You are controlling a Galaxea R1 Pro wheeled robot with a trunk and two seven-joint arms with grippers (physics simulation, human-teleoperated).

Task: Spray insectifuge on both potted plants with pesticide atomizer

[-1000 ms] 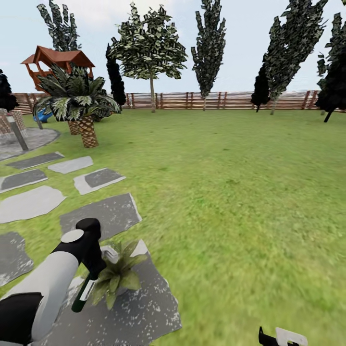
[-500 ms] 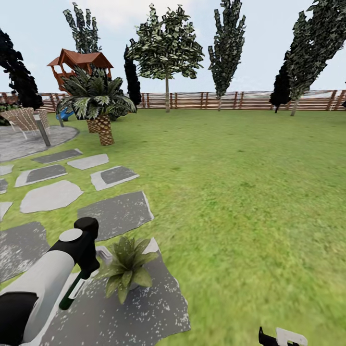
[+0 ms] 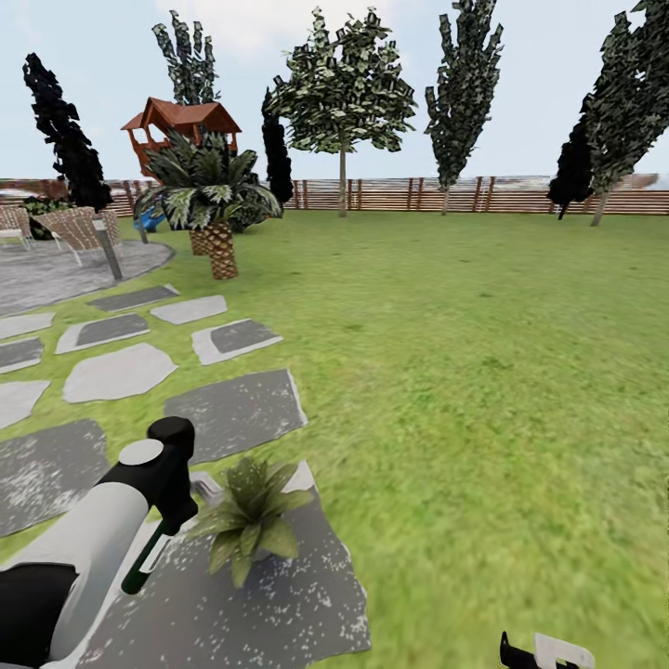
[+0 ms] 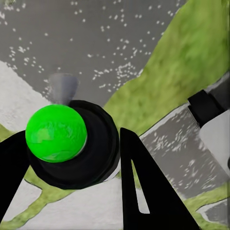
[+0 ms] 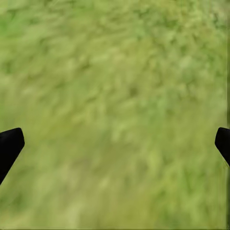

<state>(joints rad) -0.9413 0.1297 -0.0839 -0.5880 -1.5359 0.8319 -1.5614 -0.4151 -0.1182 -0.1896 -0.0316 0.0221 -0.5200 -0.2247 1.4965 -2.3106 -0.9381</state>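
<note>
Green-black bottle: atomizer (image 3: pixel 146 561) at lower left of the head view, hanging tilted from the left claw (image 3: pixel 174 523), just beside the plant (image 3: pixel 249 518).
Left claw: pinching the atomizer; the wrist view shows black fingers (image 4: pixel 143 191) either side of its round dark end with a green ball (image 4: pixel 56 133).
Right claw: (image 5: pixel 115 143) spread wide, nothing between the tips, grass (image 5: pixel 115 96) below; low at the bottom right of the head view.
Plant: leaf rosette on a grey stone (image 3: pixel 269 595), pot hidden by leaves, soil not visible.
Second plant: can't pick one out.
Bottle contents: can't tell, body opaque.
Risk: nozzle direction unclear, so spray may hit stone instead of leaves; tilted bottle could slip in the pinch; only one plant gets covered if the base stays put.
</note>
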